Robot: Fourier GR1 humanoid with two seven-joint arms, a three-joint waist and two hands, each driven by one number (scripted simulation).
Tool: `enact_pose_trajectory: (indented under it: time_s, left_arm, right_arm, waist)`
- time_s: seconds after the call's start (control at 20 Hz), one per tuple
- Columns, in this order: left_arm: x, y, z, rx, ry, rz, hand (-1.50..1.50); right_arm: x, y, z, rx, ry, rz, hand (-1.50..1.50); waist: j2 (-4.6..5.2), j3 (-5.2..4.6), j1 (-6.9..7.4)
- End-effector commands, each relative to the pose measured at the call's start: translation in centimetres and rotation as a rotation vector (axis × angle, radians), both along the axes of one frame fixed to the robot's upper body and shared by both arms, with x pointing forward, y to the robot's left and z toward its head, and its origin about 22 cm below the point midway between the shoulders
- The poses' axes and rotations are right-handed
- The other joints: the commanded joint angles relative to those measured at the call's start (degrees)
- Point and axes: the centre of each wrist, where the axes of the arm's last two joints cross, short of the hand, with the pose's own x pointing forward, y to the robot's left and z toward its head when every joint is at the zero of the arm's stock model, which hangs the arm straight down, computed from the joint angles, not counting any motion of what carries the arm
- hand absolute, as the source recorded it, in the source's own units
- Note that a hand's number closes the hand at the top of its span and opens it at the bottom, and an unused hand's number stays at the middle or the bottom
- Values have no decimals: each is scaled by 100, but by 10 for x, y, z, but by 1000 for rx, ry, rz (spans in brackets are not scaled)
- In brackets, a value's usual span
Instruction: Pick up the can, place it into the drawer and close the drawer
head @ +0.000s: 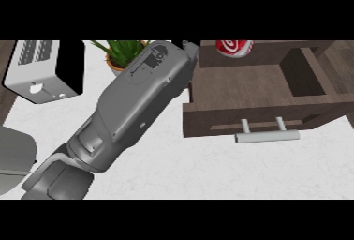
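The red can (233,47) with white lettering is above the far left end of the open wooden drawer (242,84), partly cut off by the view's top. The drawer's front panel carries a pale bar handle (266,136). A grey forearm (131,108) rises from the lower left toward the drawer's far left corner. Of my left hand (187,45) only a small black part shows past the wrist, just left of the can; whether it touches the can is hidden. My right hand does not show.
A white toaster (38,70) stands at the upper left on the white counter (207,173). A potted green plant (123,52) sits behind the forearm. A grey rounded object (14,157) lies at the left edge.
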Motion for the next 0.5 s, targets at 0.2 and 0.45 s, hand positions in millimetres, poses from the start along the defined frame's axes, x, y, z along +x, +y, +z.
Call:
enact_pose_trajectory:
  time_s: [0.2,0.45]
  left_arm:
    - [4,-1,-29,30,27,40,150]
    - [-5,-17,-22,56,67,43,150]
  right_arm:
    - [12,11,11,8,-19,12,-150]
    - [18,11,6,-7,0,36,-150]
  waist:
    - [40,0,-74]
    - [31,6,-147]
